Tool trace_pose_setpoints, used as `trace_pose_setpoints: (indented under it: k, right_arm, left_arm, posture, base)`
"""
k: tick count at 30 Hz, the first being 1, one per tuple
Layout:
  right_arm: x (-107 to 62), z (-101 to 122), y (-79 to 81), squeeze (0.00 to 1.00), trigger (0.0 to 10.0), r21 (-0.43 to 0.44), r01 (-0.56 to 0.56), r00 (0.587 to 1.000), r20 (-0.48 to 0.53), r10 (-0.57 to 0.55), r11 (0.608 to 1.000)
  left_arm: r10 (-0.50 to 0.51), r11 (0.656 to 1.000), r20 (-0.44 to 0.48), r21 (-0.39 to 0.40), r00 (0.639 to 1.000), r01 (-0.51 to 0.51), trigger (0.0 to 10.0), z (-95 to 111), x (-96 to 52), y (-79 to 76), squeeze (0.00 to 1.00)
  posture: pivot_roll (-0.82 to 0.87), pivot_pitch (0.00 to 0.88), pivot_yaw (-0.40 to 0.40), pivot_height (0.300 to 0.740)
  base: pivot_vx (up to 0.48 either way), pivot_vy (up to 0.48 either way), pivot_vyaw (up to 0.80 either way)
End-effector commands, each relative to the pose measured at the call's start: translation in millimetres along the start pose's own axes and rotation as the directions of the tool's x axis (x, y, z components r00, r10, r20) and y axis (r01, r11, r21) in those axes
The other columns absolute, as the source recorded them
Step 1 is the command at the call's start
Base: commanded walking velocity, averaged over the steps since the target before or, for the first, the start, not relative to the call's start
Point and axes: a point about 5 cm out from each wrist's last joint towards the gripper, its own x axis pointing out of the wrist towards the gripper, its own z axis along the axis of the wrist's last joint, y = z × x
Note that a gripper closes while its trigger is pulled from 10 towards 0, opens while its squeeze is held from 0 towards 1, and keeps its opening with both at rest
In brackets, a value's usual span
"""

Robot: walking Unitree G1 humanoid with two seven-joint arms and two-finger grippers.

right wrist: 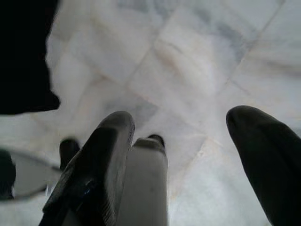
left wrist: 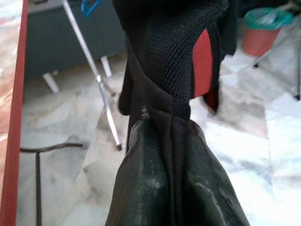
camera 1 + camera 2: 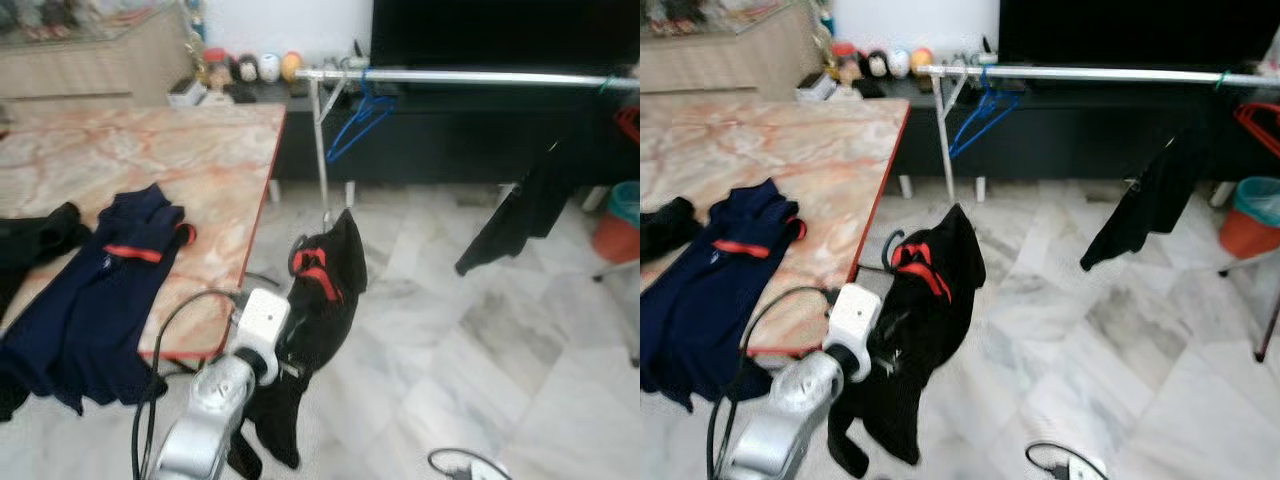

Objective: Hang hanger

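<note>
A black garment with red trim [image 3: 325, 290] hangs from my left gripper [image 3: 290, 345], low beside the table's corner. In the left wrist view the two fingers [image 2: 141, 155] are shut on a fold of that black cloth [image 2: 174, 61]; the hanger inside is hidden. A small dark hook [image 3: 890, 245] sticks out by the red collar. The metal clothes rail [image 3: 470, 77] runs across the back, with a blue hanger [image 3: 355, 120] and a hung black garment [image 3: 515, 215] on it. My right gripper [image 1: 181, 136] is open over bare marble floor.
The marble table [image 3: 200, 150] on my left carries a navy garment [image 3: 100, 290] and a black one [image 3: 40, 235]. An orange bin [image 3: 620, 225] and a red hanger [image 3: 630, 120] are at far right. A cable [image 3: 465, 462] is on my right arm.
</note>
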Motion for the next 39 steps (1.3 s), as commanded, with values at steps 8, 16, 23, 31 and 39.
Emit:
trace_pose_setpoints:
  k: [8,16,23,31,39]
  right_arm:
    - [9.1,30,5.4,0.00,10.0,0.007,-0.006,0.997,0.072,0.005,1.000]
    - [13.5,54,0.2,0.00,10.0,0.019,0.004,0.990,0.138,-0.007,1.000]
    - [13.4,63,-8.5,0.00,10.0,0.026,0.015,0.985,0.174,-0.019,1.000]
    - [11.7,59,-12.5,0.00,10.0,0.023,0.024,0.983,0.183,-0.028,0.999]
    - [7.6,48,-11.7,0.00,10.0,0.042,0.010,0.980,0.198,-0.018,0.999]
  left_arm:
    - [-0.029,1.000,0.085,0.012,0.996,0.028,10.0,26,12.4,2.3,0.00]
    - [-0.038,0.999,0.095,0.003,0.995,0.037,10.0,30,16.0,3.5,0.00]
    - [-0.011,1.000,0.111,-0.024,0.994,0.013,10.0,33,9.5,10.9,0.00]
    - [0.031,0.999,0.096,-0.028,0.995,-0.028,10.0,28,3.5,19.1,0.00]
    - [0.048,0.998,0.074,-0.032,0.996,-0.045,10.0,26,-9.9,18.0,0.00]
  posture:
    - [0.09,0.000,0.007,0.740]
    - [0.07,0.000,0.009,0.740]
    - [0.06,0.000,-0.003,0.740]
    - [0.07,0.000,-0.005,0.740]
    - [0.12,0.000,-0.023,0.740]
  base:
    - [-0.279,0.000,0.00]
    - [-0.280,0.000,0.00]
    - [-0.280,0.000,0.00]
    - [-0.282,0.000,0.00]
    - [-0.281,0.000,0.00]
